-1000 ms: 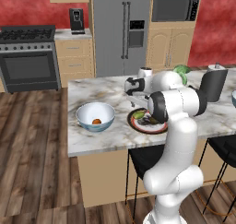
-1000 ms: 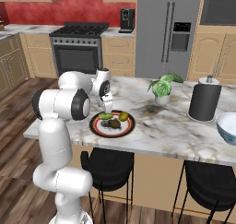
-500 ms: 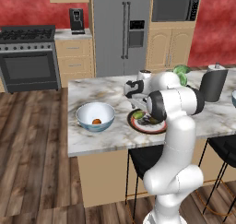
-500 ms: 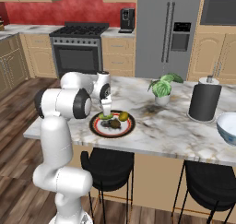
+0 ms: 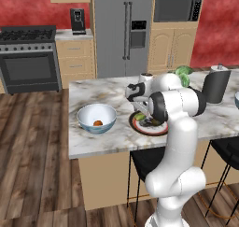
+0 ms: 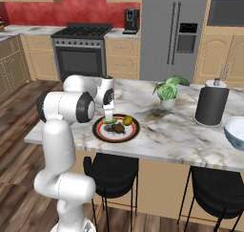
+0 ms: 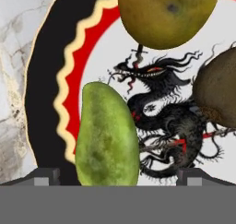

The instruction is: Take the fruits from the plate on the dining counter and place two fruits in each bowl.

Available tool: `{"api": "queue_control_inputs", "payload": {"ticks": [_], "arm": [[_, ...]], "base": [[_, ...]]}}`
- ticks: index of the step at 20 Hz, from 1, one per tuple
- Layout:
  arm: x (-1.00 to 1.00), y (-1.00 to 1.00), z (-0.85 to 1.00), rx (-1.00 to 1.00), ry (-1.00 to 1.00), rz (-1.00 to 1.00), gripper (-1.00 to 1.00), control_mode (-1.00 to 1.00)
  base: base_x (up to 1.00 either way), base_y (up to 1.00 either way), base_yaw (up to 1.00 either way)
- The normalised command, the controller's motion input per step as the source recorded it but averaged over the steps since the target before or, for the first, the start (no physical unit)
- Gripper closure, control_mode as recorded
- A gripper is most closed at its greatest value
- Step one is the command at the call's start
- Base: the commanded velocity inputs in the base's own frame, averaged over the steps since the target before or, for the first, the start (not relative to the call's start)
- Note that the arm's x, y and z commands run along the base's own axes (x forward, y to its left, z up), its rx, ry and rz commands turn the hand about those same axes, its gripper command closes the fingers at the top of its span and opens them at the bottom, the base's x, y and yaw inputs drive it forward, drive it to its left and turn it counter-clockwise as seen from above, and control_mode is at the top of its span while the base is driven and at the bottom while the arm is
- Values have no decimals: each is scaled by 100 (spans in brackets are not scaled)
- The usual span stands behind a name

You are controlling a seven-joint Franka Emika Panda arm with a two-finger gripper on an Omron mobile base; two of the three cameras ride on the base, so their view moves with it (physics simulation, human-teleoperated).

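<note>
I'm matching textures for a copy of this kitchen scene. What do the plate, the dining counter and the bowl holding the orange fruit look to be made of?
The plate looks like glazed ceramic: smooth black rim, red ring, a printed dark dragon on white. The dining counter looks like polished marble, white-grey with veins, on a tan wooden base. The bowl seems glazed ceramic too, plain white inside, though plastic can't be ruled out.

Both base views look forward over the plate [image 6: 116, 129] from behind; hand view hovers close above it.
</note>
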Motion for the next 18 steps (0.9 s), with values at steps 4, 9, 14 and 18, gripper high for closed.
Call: {"api": "queue_control_inputs", "payload": {"ticks": [4,9,14,18], "arm": [[6,0,-23,0,0,-2,-100,-100],[2,-1,-17,1,-1,0,-100,-100],[0,0,-11,1,-1,0,-100,-100],[0,0,-1,1,0,0,-100,-100]], "base": [[0,0,0],[0,0,0],[0,0,0],[0,0,0]]}}
